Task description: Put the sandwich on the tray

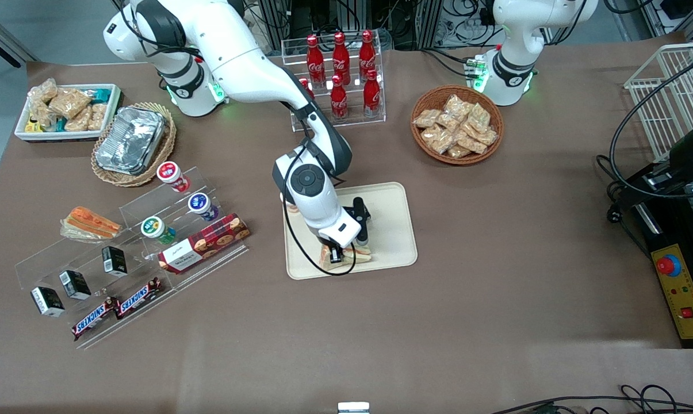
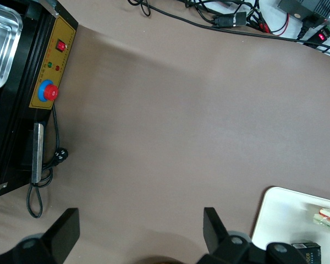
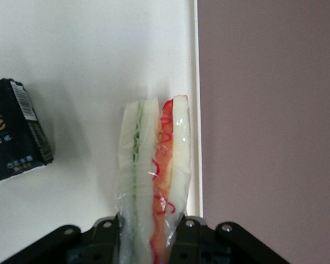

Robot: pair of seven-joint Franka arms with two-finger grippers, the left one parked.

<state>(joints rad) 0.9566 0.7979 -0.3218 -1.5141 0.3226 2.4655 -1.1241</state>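
Near tabletop centre, tool (image 1: 339,253) opening around sandwich on tray, inside rim; finish release, then lift clear.

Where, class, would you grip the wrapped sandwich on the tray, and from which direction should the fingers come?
Probably from above, across its two broad bread faces. The sandwich stands on edge on the tray, a thin wedge that fits between the fingers, as the gripper shows, opening around it now near the rim closest to the front camera.

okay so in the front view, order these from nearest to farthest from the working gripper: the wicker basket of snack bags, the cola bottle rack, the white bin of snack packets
From the gripper, letting go of the sandwich on the tray:
1. Cola bottle rack, farther from the camera.
2. Wicker basket of snack bags, toward the parked arm's end.
3. White bin of snack packets, toward the working arm's end.
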